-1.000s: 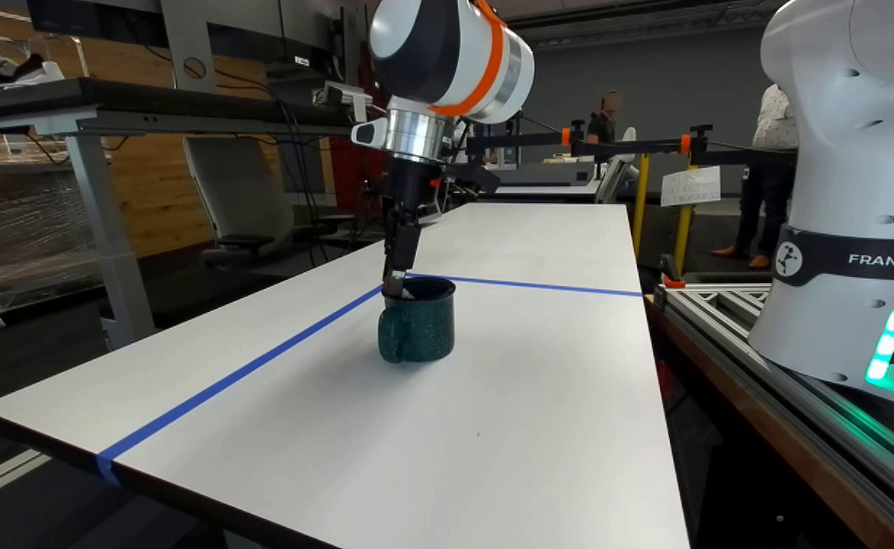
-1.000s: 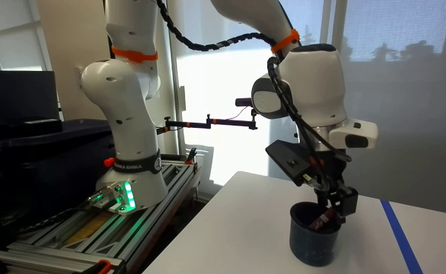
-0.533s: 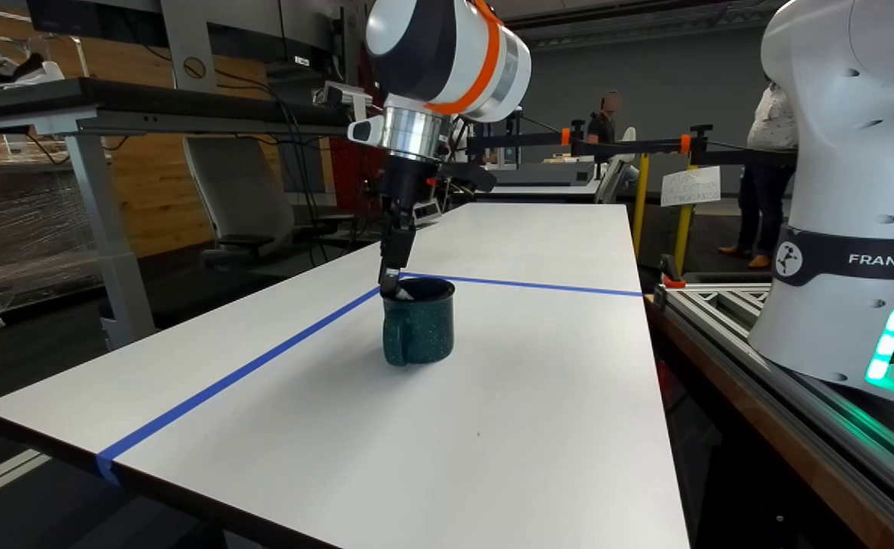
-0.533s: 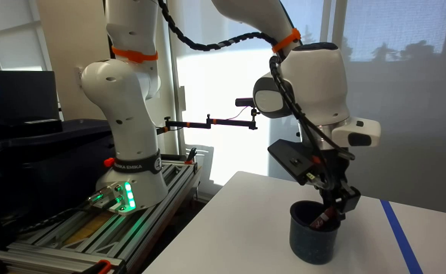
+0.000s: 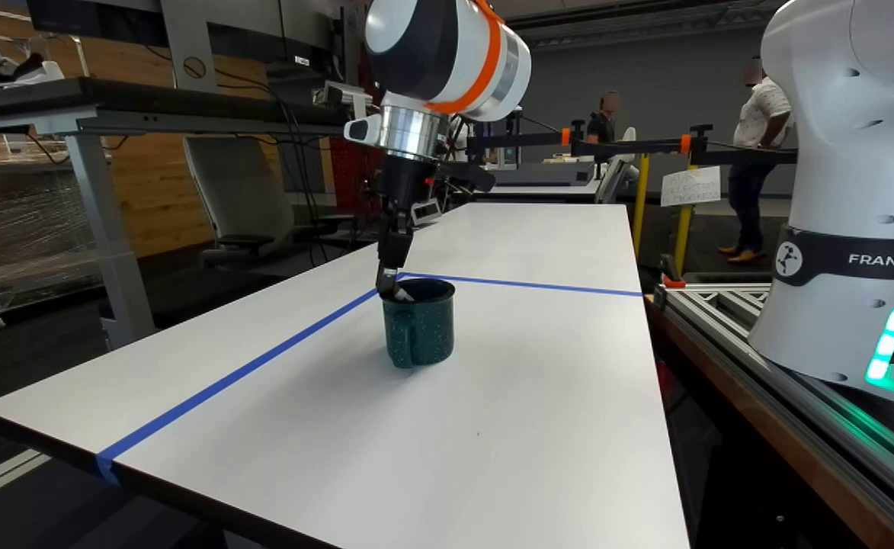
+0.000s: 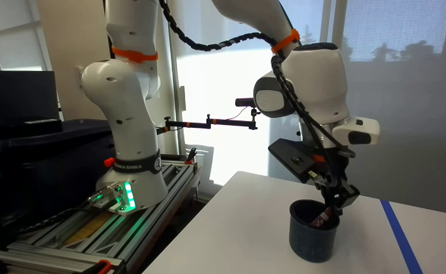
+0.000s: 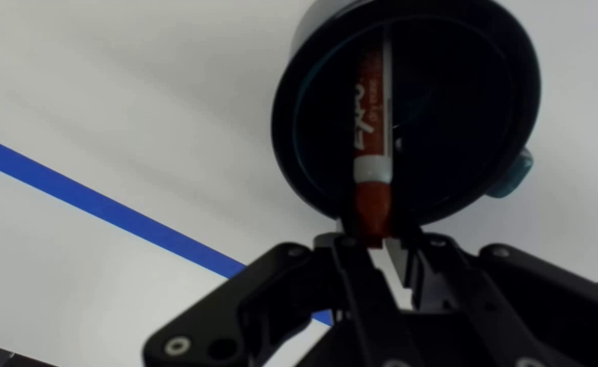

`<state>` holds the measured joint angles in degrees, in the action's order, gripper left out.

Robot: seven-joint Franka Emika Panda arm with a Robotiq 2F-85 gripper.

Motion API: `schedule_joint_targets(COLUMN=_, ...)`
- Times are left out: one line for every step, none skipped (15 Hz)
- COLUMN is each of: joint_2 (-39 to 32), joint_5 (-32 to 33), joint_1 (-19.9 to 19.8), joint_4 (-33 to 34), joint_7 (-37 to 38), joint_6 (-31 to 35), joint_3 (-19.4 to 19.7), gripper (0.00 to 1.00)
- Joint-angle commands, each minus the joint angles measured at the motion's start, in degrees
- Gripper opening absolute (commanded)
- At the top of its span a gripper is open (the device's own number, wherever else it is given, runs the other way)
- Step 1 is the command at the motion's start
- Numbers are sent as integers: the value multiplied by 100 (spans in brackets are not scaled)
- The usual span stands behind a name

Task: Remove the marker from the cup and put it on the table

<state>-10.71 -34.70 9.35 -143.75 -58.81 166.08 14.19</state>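
One slim red marker, banded in white and lettered EXPO, is leaned inside a squat, speckled dark teal round cup, with its red cap raised at the rim. That cap is pinched between the fingers of a black two-fingered gripper; whether the rim is touched as well cannot be told. The cup is stood upright on a long white tabletop, and its teal handle is turned toward the camera in an exterior view. Behind it, a corner is formed by two strips of blue tape. The gripper is carried by a white robot arm ringed with orange. Farther off, a grey office chair, a black laptop and a person in a pale patterned shirt are seen.
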Motion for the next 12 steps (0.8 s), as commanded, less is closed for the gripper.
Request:
schedule_joint_targets(joint_2=384, joint_5=582, joint_1=259, joint_4=-281, joint_7=518, joint_6=-80, joint_3=241, gripper=5)
schedule_joint_targets(joint_2=475, joint_5=814, joint_1=324, joint_4=-333, joint_7=714, joint_6=-85, joint_3=337, gripper=5)
schedule_joint_targets(joint_2=613, joint_5=1093, joint_1=382, joint_4=-385, joint_7=951, joint_6=-161, joint_3=462, gripper=5)
schedule_joint_targets(joint_2=781, joint_5=1816, joint_1=-345, joint_4=-454, joint_7=1497, joint_6=-147, joint_3=-133, gripper=5)
schedule_joint_targets(joint_2=940, joint_5=2155, joint_1=-423, joint_4=-477, joint_7=1746, joint_6=-255, joint_3=-128, gripper=5)
schedule_joint_targets(joint_2=1101, joint_5=2487, joint_1=-576, joint_4=-496, joint_7=2035, joint_6=-358, joint_3=-205, gripper=5)
schedule_joint_targets(joint_2=1296, joint_5=2685, joint_1=-734, joint_4=-507, joint_7=2217, joint_6=-536, joint_3=-294, gripper=5)
schedule_joint_targets(joint_2=1487, joint_5=2740, joint_1=-872, joint_4=-496, joint_7=2280, joint_6=-752, joint_3=-387, gripper=5)
schedule_joint_targets(joint_2=1676, joint_5=2806, joint_1=-972, joint_4=-489, joint_7=2361, joint_6=-943, joint_3=-426, gripper=5)
schedule_joint_targets(joint_2=1842, joint_5=2822, joint_1=-1056, joint_4=-472, joint_7=2401, joint_6=-1085, joint_3=-439, gripper=5)
schedule_joint_targets(joint_2=1986, joint_5=2754, joint_1=-1115, joint_4=-443, joint_7=2372, joint_6=-1226, joint_3=-426, gripper=5)
schedule_joint_targets(joint_2=2119, joint_5=2737, joint_1=-1169, joint_4=-416, joint_7=2359, joint_6=-1361, joint_3=-391, gripper=5)
